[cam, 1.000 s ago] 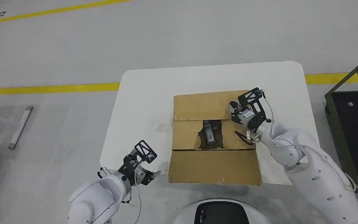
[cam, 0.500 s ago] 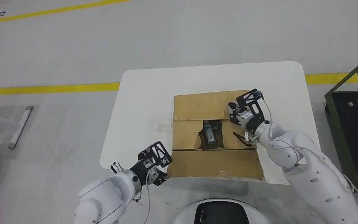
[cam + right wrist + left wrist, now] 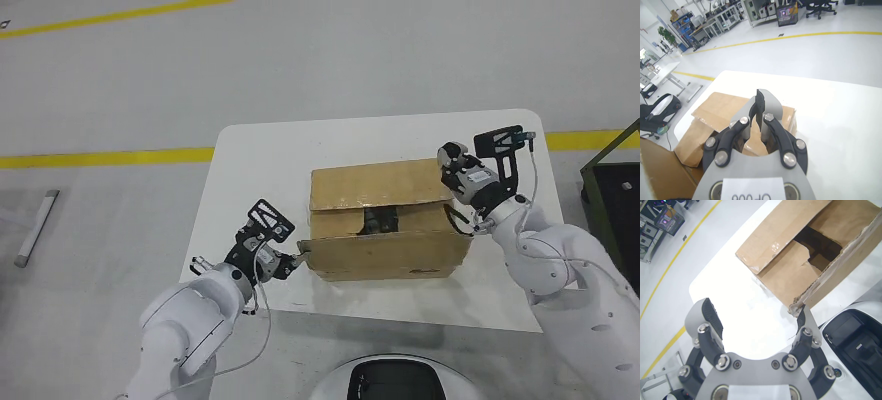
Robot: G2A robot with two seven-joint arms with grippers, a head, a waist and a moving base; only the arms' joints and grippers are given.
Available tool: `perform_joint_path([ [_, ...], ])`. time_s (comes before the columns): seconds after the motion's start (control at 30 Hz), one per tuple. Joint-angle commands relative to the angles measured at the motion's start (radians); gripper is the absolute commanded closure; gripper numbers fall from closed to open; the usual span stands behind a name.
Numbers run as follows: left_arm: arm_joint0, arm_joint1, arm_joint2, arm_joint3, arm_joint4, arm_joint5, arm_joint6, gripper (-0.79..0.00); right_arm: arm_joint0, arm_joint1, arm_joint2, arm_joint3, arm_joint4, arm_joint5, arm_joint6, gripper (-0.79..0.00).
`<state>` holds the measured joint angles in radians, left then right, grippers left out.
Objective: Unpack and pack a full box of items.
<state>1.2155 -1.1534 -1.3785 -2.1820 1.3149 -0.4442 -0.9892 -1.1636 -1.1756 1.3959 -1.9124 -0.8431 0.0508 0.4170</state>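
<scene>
- The box [image 3: 370,185] sat mid-surface [image 3: 260,170], its near flap [image 3: 385,255] upright, contents perhaps a bottle.
- Your left end effector [image 3: 755,309] was spread, one finger [image 3: 801,318] touching the flap's torn corner; you were pushing that flap up and over.
- Your right end effector [image 3: 758,106] was pressed together, empty, over the box's right end; bracing there seemed wise.

— Is there any writing to read?
— You get dark characters on the white paper label [image 3: 751,189] at the base of the right gripper [image 3: 757,103]. They are upside down, cut off, possibly a short code.
</scene>
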Motion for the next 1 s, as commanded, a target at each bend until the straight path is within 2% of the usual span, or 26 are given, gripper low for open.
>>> perform_joint_path([
  [0.0, -0.029, -0.002, 0.032, 0.028, 0.07, 0.031, 0.01, -0.785, -0.001, 0.002, 0.02, -0.018, -0.017, 0.003, -0.008, 0.0],
  [0.07, -0.046, -0.008, 0.059, 0.058, 0.081, 0.097, 0.003, -0.785, -0.005, 0.004, 0.029, -0.031, -0.067, 0.009, -0.006, 0.0],
  [0.2, -0.081, -0.015, 0.11, 0.102, 0.113, 0.142, -0.017, -0.785, -0.015, 0.003, 0.028, -0.044, -0.075, 0.015, -0.004, 0.0],
  [0.3, -0.099, -0.019, 0.138, 0.137, 0.143, 0.168, -0.018, -0.785, -0.022, 0.001, -0.007, -0.031, -0.112, 0.009, 0.001, 0.0],
  [0.4, -0.108, -0.023, 0.159, 0.163, 0.165, 0.197, -0.012, -0.785, -0.024, -0.002, -0.073, -0.021, -0.223, 0.026, -0.003, 0.0],
  [0.67, -0.119, -0.028, 0.187, 0.197, 0.199, 0.195, -0.011, -0.785, 0.0, -0.029, -0.229, 0.08, -0.286, 0.085, -0.048, 0.0],
  [0.97, -0.116, -0.031, 0.187, 0.224, 0.208, 0.195, -0.027, -0.785, 0.031, -0.046, -0.276, 0.148, -0.305, 0.1, -0.034, 0.0],
])
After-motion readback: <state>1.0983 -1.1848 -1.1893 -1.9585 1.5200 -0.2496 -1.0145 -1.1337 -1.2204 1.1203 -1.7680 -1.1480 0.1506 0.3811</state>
